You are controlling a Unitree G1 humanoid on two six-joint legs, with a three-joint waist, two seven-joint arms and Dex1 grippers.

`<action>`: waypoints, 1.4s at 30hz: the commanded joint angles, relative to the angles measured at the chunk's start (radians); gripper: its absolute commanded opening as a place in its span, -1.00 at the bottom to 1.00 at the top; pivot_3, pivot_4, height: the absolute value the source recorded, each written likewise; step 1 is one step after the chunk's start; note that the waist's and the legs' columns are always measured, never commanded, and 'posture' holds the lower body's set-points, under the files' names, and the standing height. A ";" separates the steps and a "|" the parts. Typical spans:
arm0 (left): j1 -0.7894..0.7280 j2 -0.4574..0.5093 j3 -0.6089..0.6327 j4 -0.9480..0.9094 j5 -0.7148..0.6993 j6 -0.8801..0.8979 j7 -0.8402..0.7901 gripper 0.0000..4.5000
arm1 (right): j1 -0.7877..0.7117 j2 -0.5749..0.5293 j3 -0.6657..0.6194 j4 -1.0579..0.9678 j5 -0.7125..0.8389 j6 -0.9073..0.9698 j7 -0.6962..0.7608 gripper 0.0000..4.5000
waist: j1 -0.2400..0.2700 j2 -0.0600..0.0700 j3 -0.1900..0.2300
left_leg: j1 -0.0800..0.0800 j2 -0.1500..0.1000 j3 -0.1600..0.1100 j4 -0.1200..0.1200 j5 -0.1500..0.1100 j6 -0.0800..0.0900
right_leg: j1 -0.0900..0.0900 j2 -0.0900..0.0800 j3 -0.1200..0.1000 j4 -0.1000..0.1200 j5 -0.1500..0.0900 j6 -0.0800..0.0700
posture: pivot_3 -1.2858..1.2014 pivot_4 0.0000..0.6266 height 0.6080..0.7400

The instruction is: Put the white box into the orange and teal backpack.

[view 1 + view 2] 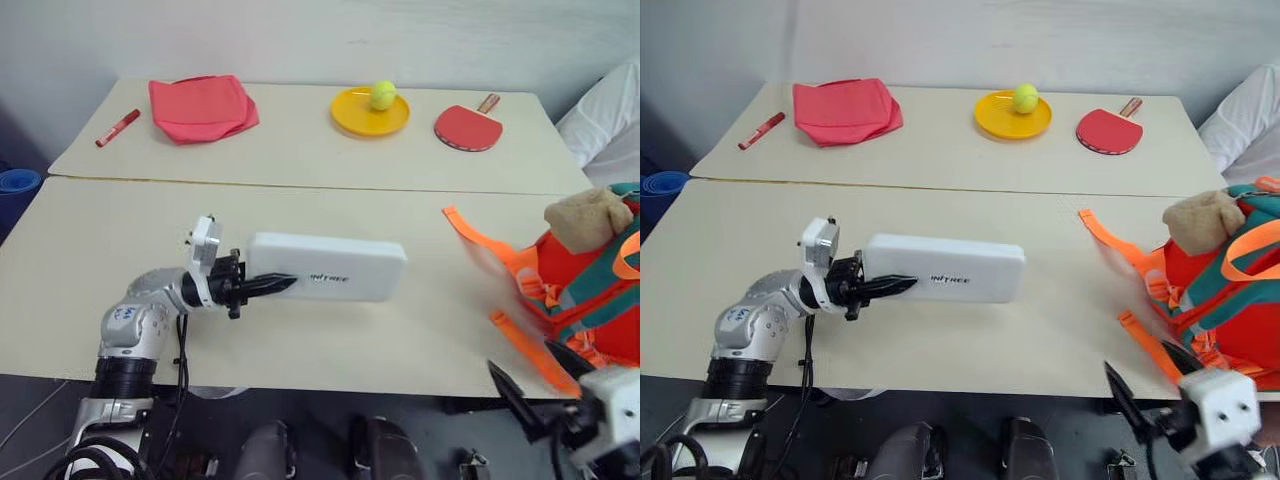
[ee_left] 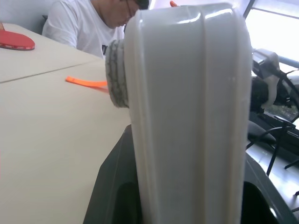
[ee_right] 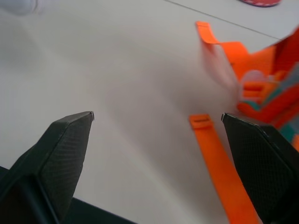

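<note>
Clamped endwise by the left gripper [image 1: 272, 285] at centre frame, the white box [image 1: 330, 266] looks rigid, light and slick, while the right gripper [image 3: 156, 140] gapes wide, empty, lower right.

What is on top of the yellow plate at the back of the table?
A tennis ball sits on the yellow plate, toward its far edge. The patch of plate beneath the ball is covered.
</note>
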State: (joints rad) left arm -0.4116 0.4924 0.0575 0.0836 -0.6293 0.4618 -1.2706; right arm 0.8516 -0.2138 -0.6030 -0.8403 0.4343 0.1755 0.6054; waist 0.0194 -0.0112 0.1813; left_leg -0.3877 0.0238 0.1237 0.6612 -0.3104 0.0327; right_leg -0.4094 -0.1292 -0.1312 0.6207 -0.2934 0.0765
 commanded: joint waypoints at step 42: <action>0.045 0.200 0.530 0.008 -0.416 0.415 0.245 -0.42 | -0.978 -0.586 0.366 0.109 0.866 0.623 0.140 -0.99 | -0.039 -0.004 0.005 | -0.002 0.002 -0.002 0.002 0.002 -0.001 | 0.000 0.001 -0.002 0.003 -0.001 -0.002 | 0.03 -0.52 1.00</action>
State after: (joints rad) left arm -0.3491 0.6754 0.5529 0.1334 -0.9931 0.8617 -1.0297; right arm -0.1370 -0.7763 -0.1802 -0.6866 1.2147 0.7777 0.7315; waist -0.0196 -0.0154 0.1859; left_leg -0.3897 0.0252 0.1215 0.6633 -0.3088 0.0328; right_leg -0.4088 -0.1290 -0.1335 0.6212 -0.2942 0.0745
